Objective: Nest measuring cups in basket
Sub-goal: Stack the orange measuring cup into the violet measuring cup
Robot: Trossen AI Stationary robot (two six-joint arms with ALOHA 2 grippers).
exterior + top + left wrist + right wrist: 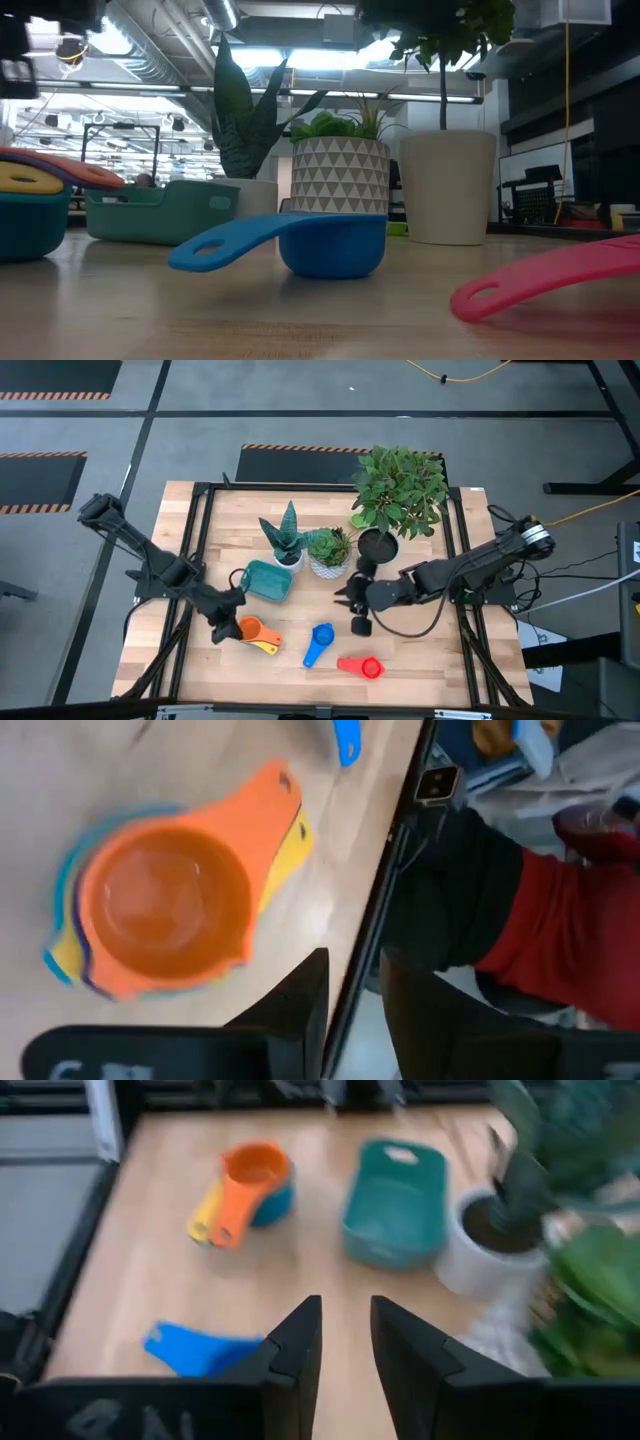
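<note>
An orange measuring cup sits nested on top of a yellow and blue stack on the table. A blue cup and a red cup lie separately nearer the near edge. The teal basket stands behind the stack, next to the white pots. My left gripper hovers just left of the stack, its fingers narrowly open with nothing between them. My right gripper is right of the basket, above the table, narrowly open and empty.
Three potted plants stand behind and beside the basket: a snake plant, a patterned pot and a tall leafy plant. A black frame edges the table. Bare wood lies along the near edge, around the blue and red cups.
</note>
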